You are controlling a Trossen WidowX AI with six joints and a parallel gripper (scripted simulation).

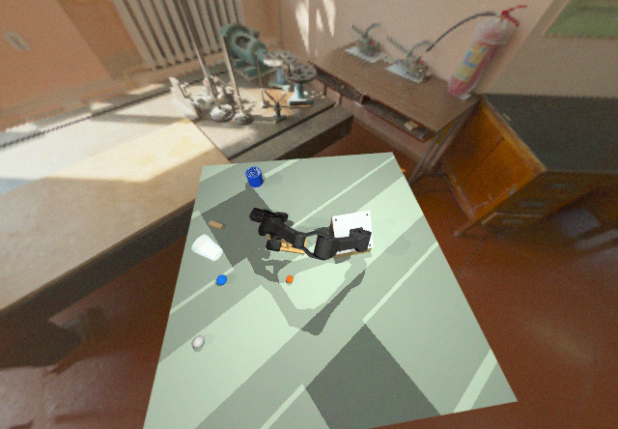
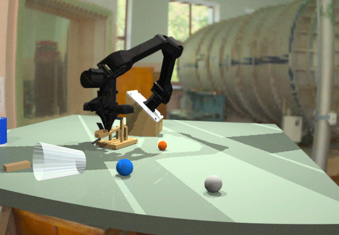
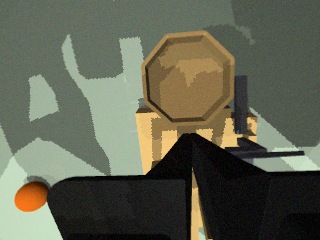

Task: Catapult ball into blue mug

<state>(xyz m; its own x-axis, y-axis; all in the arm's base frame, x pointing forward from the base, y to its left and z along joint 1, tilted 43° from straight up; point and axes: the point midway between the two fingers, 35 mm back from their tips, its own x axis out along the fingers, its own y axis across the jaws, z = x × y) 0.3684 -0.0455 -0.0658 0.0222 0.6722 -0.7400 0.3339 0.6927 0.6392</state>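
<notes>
The wooden catapult (image 1: 297, 250) (image 2: 116, 145) stands under my arm. Its throwing arm lies low, with the octagonal cup (image 2: 100, 134) (image 3: 190, 75) empty at its end. My gripper (image 2: 108, 130) (image 3: 189, 140) is shut on nothing, its tips pointing down at the throwing arm just behind the cup; they appear to touch it. A dark latch piece (image 2: 96, 141) (image 3: 241, 105) stands beside the cup. The orange ball (image 1: 289, 278) (image 2: 162, 145) (image 3: 31, 196) lies on the table beside the catapult. The blue mug (image 1: 255, 178) (image 2: 2, 130) stands upright at the table's far end, cut off in the exterior view.
A blue ball (image 1: 221, 279) (image 2: 124, 167), a grey-white ball (image 1: 198, 342) (image 2: 213, 183), a clear cup (image 1: 207, 247) (image 2: 59, 161) on its side and a small wooden block (image 1: 215, 224) (image 2: 17, 166) lie on the table. My arm's wedge mount (image 1: 349, 222) (image 2: 143, 125) stands behind the catapult.
</notes>
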